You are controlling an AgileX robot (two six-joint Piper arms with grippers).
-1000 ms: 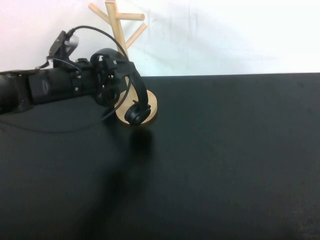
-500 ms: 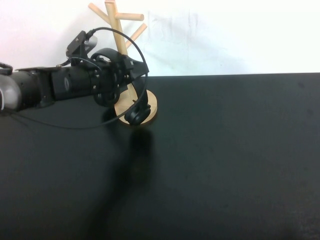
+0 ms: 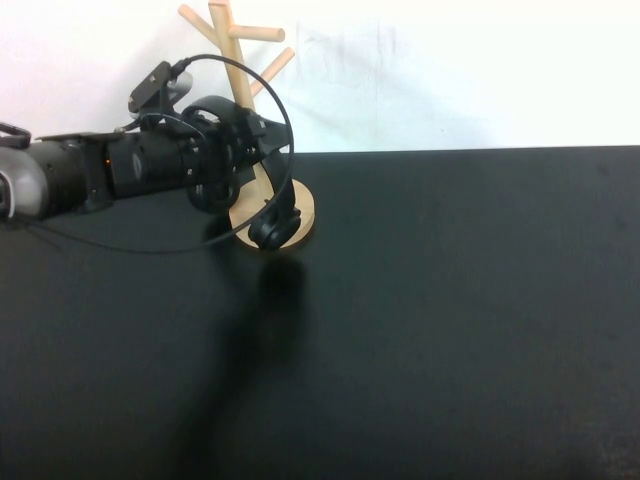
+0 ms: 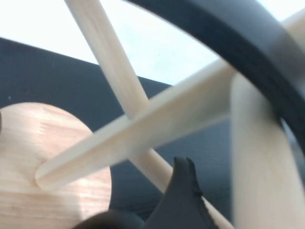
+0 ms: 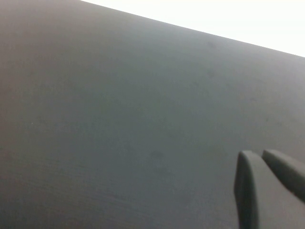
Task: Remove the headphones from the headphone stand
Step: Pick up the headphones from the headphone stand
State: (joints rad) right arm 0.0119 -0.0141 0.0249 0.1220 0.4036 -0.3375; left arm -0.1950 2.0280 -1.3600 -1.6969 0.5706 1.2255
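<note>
The left claw [image 3: 262, 150] sits spread wide right at the headphone stand [image 3: 240, 60], its jaws flanking the headband of the headphones [image 3: 283, 195], which hang from a peg. The right claw [image 5: 267, 183], fingertips pressed together, hovers over bare desk [image 3: 450, 300], out of the overhead view.

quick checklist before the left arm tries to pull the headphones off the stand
1. Left claw at the headband of the headphones, by the post: ok.
2. Left claw open: ok.
3. Headband between its fingers: cannot tell.
4. Headphones hanging on the headphone stand, lower earcup by its round base: ok.
5. Right claw away over bare table, shut: ok.
</note>
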